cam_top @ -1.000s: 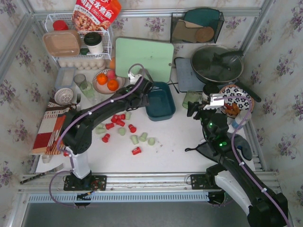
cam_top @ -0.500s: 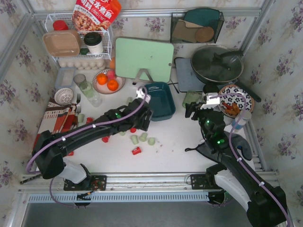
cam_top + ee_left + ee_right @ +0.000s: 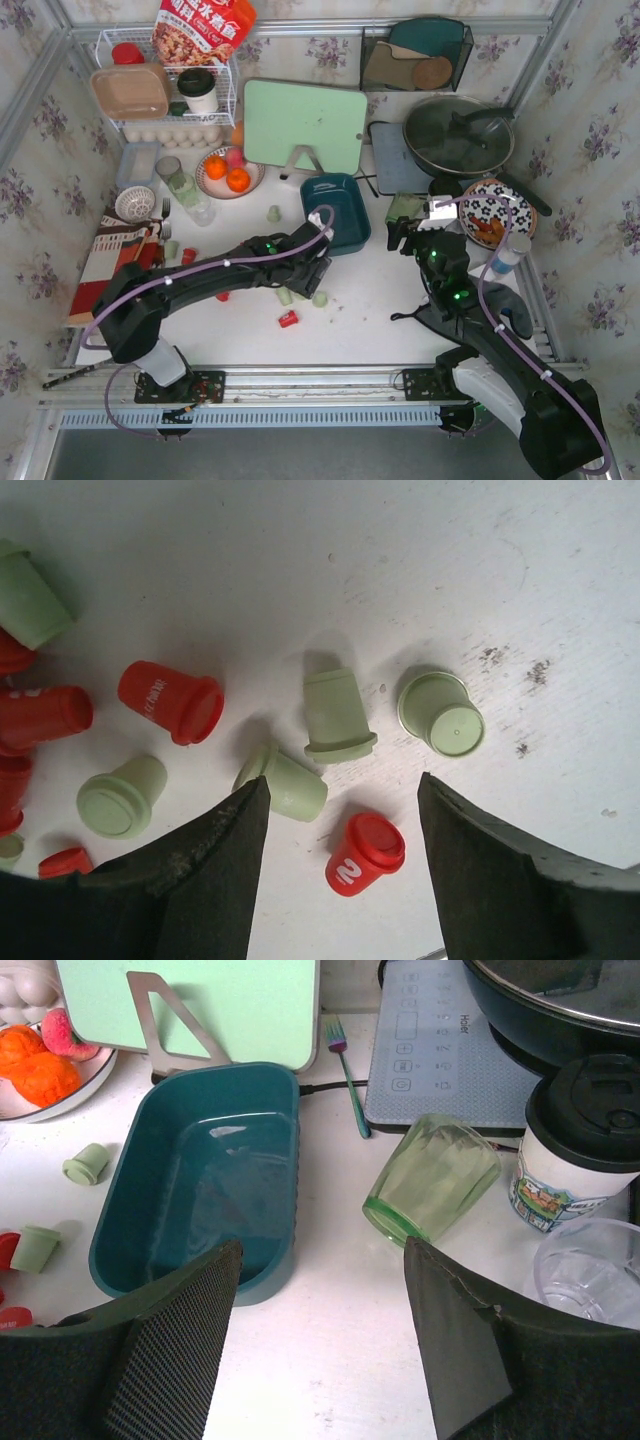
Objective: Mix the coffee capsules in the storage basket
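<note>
The coffee capsules lie loose on the white table, not in the basket. In the left wrist view a red capsule lies between my open fingers, with pale green capsules and more red capsules beyond. From above, a red capsule and green capsules lie near my left gripper, which hovers open and empty. The teal storage basket is empty. My right gripper is open and empty, just right of the basket.
A green glass cup lies on its side right of the basket, beside a lidded paper cup. A green cutting board, a plate of oranges, a pan and a white wire rack stand at the back.
My left arm has swung from beside the basket toward the near side and now hangs low over the scattered capsules. My right gripper has shifted slightly left toward the basket.
</note>
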Controlling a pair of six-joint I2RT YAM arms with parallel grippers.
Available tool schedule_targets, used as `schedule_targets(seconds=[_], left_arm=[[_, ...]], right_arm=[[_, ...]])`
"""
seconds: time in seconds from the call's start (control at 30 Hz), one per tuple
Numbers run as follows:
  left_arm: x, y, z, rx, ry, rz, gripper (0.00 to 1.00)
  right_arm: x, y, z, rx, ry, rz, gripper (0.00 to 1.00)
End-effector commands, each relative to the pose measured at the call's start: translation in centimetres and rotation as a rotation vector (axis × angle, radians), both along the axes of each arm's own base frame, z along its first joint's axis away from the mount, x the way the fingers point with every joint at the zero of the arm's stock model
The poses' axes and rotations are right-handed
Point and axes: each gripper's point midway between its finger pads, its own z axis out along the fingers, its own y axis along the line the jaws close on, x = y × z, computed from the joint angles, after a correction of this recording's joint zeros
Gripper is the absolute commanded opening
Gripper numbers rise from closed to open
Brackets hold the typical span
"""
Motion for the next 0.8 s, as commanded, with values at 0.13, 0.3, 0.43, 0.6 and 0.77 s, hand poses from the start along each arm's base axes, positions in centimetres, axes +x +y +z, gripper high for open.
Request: schedule_targets(seconds=[0.13, 0.3, 0.43, 0.6, 0.77], left_arm=[[-0.8, 0.6, -2.9, 0.088, 0.107, 0.058, 0.64], [-0.9, -0.1, -4.0, 0.100, 0.144, 0.061, 0.61], [-0.5, 0.0, -4.9, 0.118, 0.153, 0.080, 0.61], [-0.2, 0.3, -5.9, 0.123, 0.174, 0.106, 0.60], [0.1, 0.2, -6.5, 0.123, 0.178, 0.113, 0.59]], right_arm=[[0.2, 0.3, 0.9, 0.018, -0.033, 0.011, 0.73], [0.2, 0.4, 1.0, 0.019, -0.034, 0.016, 0.73], [0.1, 0.4, 1.1, 0.020, -0.036, 0.016, 0.73], [0.1, 0.4, 1.1, 0.020, -0.037, 0.017, 0.73], [0.1, 0.4, 1.1, 0.021, -0.037, 0.019, 0.73]])
